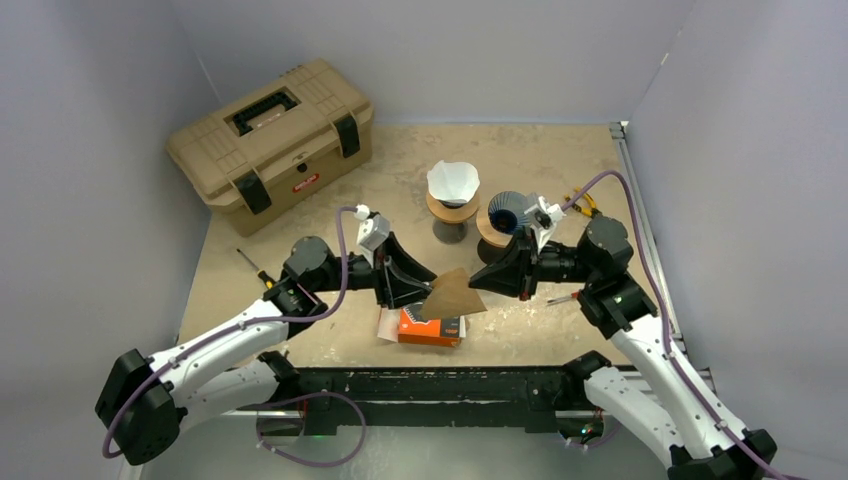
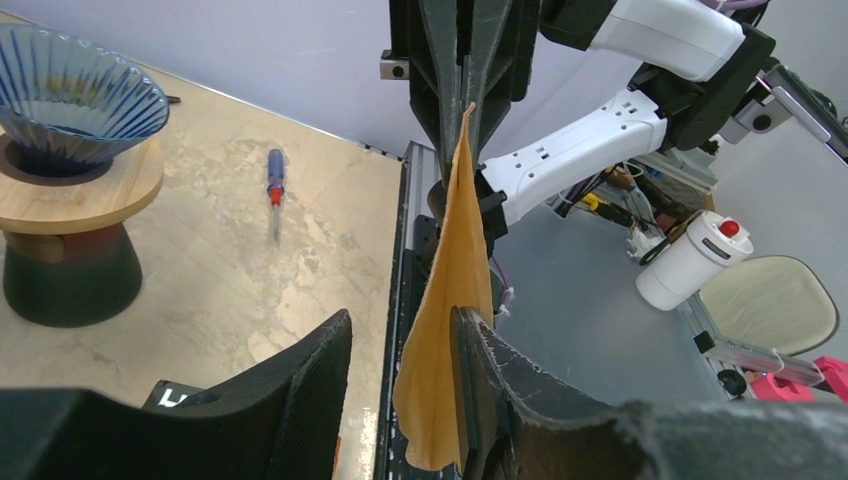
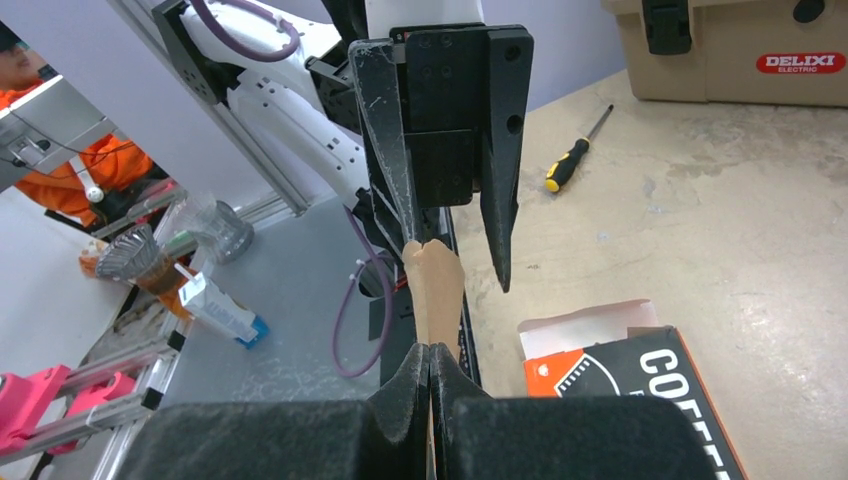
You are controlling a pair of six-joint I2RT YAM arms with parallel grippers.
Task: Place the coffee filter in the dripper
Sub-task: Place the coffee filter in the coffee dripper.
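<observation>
A brown paper coffee filter (image 1: 452,293) hangs above the table between both grippers. My right gripper (image 3: 430,350) is shut on one edge of the filter (image 3: 435,290). My left gripper (image 2: 402,315) stands open around the opposite edge. There the filter (image 2: 455,270) lies against one finger (image 2: 500,380), with a gap to the other finger (image 2: 300,380). The empty blue ribbed dripper (image 1: 508,210) sits on a wooden stand behind the right gripper (image 1: 478,285), also seen as the dripper (image 2: 75,95) in the left wrist view.
Another dripper with a white filter (image 1: 452,182) stands beside the blue one. An orange coffee filter box (image 1: 432,328) lies open under the grippers. A tan toolbox (image 1: 270,140) is at the back left. Screwdrivers lie at the left (image 1: 255,268) and right (image 1: 562,298).
</observation>
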